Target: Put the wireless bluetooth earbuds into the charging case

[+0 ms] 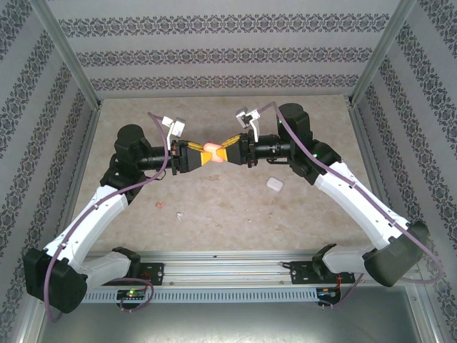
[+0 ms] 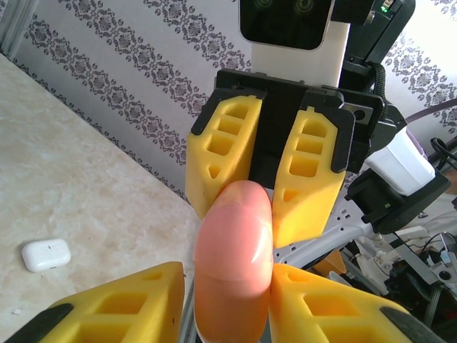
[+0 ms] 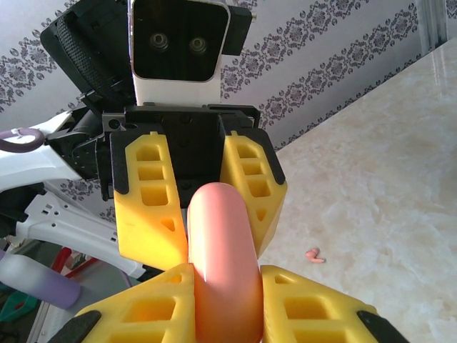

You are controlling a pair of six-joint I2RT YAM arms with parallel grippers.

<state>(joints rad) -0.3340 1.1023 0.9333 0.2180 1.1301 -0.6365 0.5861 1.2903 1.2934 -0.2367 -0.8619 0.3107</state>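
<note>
Top external high behind the near edge, looking down over the whole table (image 1: 235, 214), left wrist close-up facing right, right wrist close-up facing left, all three sharing the coral case (image 2: 234, 264) in mid-air

Bright even light, soft shadows, foreground blurred

I count two charging cases: one coral-pink case (image 1: 213, 151) and one white case (image 1: 274, 184). Of earbuds I can make out two: one coral-red earbud (image 1: 161, 204) and one white earbud (image 1: 180, 214). I have two arms, my left arm (image 1: 93, 214) and my right arm (image 1: 357, 196). That gives me two claws, the left gripper (image 1: 201, 155) and the right gripper (image 1: 226, 153). Each carries two yellow fingers (image 2: 307, 179), four fingers in all.
</note>
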